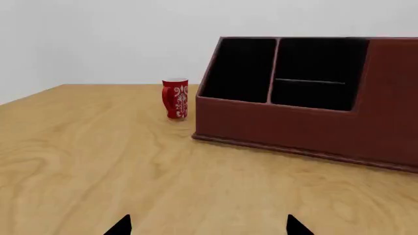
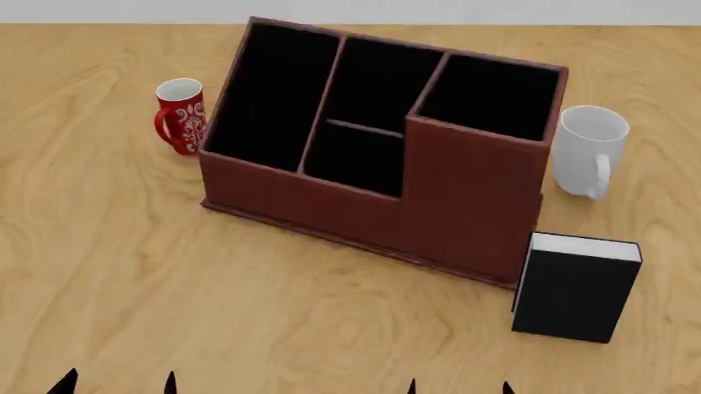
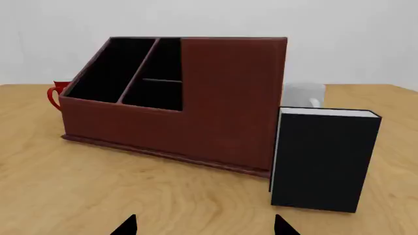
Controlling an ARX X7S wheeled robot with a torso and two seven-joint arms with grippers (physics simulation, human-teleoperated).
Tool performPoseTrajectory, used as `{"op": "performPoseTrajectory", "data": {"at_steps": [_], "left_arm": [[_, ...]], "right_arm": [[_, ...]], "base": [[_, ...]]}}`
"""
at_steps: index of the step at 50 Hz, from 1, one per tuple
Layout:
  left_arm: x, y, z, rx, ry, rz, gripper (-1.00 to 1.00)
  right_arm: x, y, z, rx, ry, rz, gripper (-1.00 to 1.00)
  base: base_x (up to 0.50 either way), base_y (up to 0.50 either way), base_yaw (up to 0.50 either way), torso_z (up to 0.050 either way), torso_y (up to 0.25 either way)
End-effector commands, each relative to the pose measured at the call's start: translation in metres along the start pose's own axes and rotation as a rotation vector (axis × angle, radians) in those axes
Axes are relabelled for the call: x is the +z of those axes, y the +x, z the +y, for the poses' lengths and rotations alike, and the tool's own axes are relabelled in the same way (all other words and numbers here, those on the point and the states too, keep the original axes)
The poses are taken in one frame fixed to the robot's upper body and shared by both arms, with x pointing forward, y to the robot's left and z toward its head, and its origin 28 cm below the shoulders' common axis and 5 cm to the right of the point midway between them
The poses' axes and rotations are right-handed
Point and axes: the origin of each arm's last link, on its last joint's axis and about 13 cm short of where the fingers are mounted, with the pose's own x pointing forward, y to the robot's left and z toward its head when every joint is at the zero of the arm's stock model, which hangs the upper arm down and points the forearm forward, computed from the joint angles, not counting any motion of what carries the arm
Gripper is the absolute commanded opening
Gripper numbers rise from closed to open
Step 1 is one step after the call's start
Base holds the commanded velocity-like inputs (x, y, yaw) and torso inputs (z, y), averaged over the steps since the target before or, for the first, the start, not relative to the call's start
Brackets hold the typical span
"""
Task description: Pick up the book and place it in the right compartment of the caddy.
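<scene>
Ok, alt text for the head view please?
A black book stands upright on a wooden table, beside the right front corner of a reddish-brown caddy with four empty sections. A red mug sits left, a white mug right.

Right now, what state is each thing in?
book: upright on the table, off the caddy's right front corner, not gripped
caddy: all four sections empty
right compartment: empty
red mug: upright
white mug: upright
left pincer: open
right pincer: open
</scene>
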Motion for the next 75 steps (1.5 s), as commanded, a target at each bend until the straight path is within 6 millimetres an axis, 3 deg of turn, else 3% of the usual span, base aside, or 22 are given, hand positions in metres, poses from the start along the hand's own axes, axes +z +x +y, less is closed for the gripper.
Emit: {"op": "performPoseTrajectory", "data": {"at_steps": [1,5,6,11,15,16,17,20,26,38,53,75], "left_arm": [[0.0,-0.001,0.0,0.0,0.0,0.0,1.0],[0.0,0.002,0.001,-0.007,-0.01,-0.021,1.0],[0.001,-0.003,0.002,-0.052,-0.087,-0.026,1.0],[0.005,0.001,0.001,-0.056,-0.052,-0.057,1.0],[0.031,0.004,0.002,-0.063,-0.068,-0.12,1.0],[0.043,0.008,0.003,-0.058,-0.076,-0.152,1.0],[0.05,0.009,0.003,-0.054,-0.077,-0.172,1.0],[0.073,0.018,0.005,-0.049,-0.084,-0.217,1.0],[0.103,0.029,0.007,-0.014,-0.12,-0.284,1.0],[0.1,0.026,0.01,-0.028,-0.076,-0.319,1.0],[0.102,0.027,0.01,-0.029,-0.069,-0.332,1.0],[0.109,0.019,0.01,-0.006,-0.031,-0.402,1.0]], "right_arm": [[0.0,0.0,0.0,0.0,-0.04,-0.004,1.0],[0.002,0.0,-0.003,-0.014,0.005,-0.031,1.0],[0.002,0.001,-0.003,-0.019,0.003,-0.035,1.0],[0.01,0.007,-0.003,0.001,-0.011,-0.065,1.0],[0.041,0.008,-0.008,-0.008,-0.054,-0.133,1.0],[0.041,0.008,-0.008,-0.008,-0.054,-0.133,1.0],[0.065,0.008,-0.012,-0.023,-0.056,-0.195,1.0],[0.094,0.009,-0.013,-0.023,-0.085,-0.243,1.0],[0.117,0.022,-0.016,0.002,-0.068,-0.265,1.0],[0.109,0.025,-0.018,0.066,-0.056,-0.256,1.0],[0.114,0.022,-0.016,0.088,-0.082,-0.271,1.0],[0.12,0.015,-0.012,0.095,-0.094,-0.279,1.0]], "base": [[0.0,0.0,0.0,0.0,0.0],[0.0,0.0,0.0,0.0,0.0],[0.0,0.0,0.0,0.032,0.0],[0.0,0.0,0.0,0.05,0.0],[0.0,0.0,0.0,0.05,0.0],[0.0,0.0,0.0,0.05,0.0],[0.0,0.0,0.0,0.05,0.0],[0.0,0.0,0.0,0.05,0.0],[0.0,0.0,0.0,0.05,0.0],[0.03,-0.33,0.0,0.05,0.0],[0.2,-0.47,0.0,0.05,0.0],[0.38,-0.33,0.0,0.0,0.0]]}}
